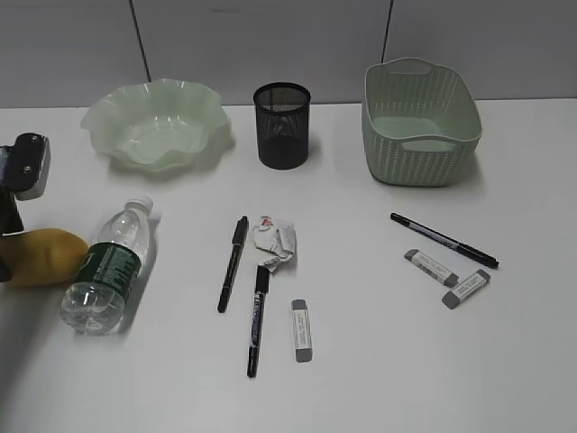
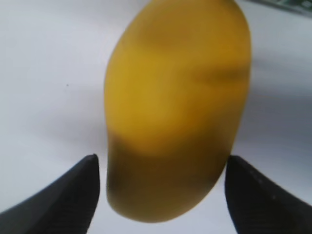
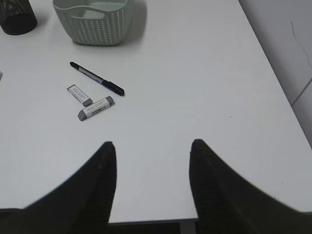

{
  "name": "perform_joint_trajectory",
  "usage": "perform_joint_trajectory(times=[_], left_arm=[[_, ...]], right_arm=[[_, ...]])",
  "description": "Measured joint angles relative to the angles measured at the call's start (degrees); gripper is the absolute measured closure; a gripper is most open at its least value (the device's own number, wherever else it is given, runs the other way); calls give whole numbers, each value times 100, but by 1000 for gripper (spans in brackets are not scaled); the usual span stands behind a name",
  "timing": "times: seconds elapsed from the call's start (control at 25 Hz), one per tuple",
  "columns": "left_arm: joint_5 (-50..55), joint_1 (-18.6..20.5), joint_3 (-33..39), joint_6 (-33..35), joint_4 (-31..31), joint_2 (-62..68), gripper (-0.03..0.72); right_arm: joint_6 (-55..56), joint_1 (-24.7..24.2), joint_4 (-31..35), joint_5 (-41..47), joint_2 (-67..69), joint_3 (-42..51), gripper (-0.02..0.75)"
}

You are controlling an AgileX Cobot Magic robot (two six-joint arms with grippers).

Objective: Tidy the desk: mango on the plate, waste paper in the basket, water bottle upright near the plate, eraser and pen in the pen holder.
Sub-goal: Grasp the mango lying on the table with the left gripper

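Note:
The yellow mango (image 1: 41, 257) lies at the desk's (image 1: 388, 370) left edge, next to the water bottle (image 1: 108, 266), which lies on its side. My left gripper (image 2: 161, 161) is open with a finger on each side of the mango (image 2: 175, 107), a small gap on both sides; its wrist (image 1: 25, 167) shows at the far left. The green plate (image 1: 153, 122), black pen holder (image 1: 282, 124) and green basket (image 1: 419, 122) stand along the back. The waste paper (image 1: 275, 242) lies mid-desk beside two pens (image 1: 233, 263) (image 1: 258, 317), near an eraser (image 1: 302, 330). My right gripper (image 3: 152, 146) is open and empty over the front right edge.
A third pen (image 1: 444, 240) and two more erasers (image 1: 431, 267) (image 1: 467, 289) lie on the right; they also show in the right wrist view, the pen (image 3: 97, 78) and the erasers (image 3: 79, 94) (image 3: 96, 108). The basket (image 3: 92, 22) shows there too.

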Motion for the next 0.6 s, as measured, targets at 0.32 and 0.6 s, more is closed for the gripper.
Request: perform_joint_trajectory(times=[0.32, 0.6], left_arm=[[-255, -61, -13, 0, 244, 250, 86], [-784, -61, -13, 19, 245, 263, 99]], right_arm=[[0, 0, 0, 0, 0, 0, 342], [0, 0, 0, 0, 0, 0, 342]])
